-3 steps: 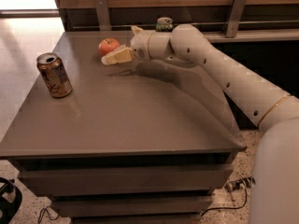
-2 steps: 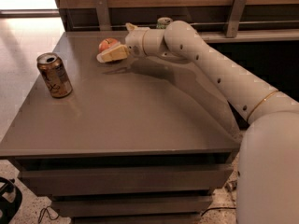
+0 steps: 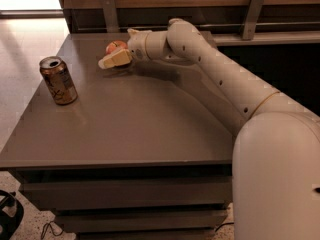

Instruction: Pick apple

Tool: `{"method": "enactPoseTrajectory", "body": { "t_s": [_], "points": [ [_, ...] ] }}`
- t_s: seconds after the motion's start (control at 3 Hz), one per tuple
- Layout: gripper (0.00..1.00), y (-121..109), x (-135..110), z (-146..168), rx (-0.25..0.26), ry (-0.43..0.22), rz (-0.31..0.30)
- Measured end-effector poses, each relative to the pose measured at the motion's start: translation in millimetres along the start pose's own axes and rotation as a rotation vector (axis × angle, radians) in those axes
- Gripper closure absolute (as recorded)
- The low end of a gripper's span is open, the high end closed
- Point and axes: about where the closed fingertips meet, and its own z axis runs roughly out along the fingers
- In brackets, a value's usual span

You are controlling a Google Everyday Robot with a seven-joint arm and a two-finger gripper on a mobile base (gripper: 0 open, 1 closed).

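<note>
Your gripper [image 3: 115, 56] is out at the far side of the grey table [image 3: 150, 129], with the arm [image 3: 215, 69] stretched across from the right. The apple [image 3: 116, 46] sits on the tabletop right against the gripper, partly hidden behind it. The gripper has not clamped onto it yet. A brown-gold can [image 3: 58, 80] stands upright, well apart to the left.
</note>
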Motion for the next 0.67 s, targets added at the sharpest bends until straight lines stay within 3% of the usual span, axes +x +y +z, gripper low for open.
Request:
{"method": "enactPoseTrajectory", "body": {
  "t_s": [0.67],
  "points": [
    [0.41, 7.7, 15.9, 6.0, -0.02, 0.012, 0.039]
  ]
}}
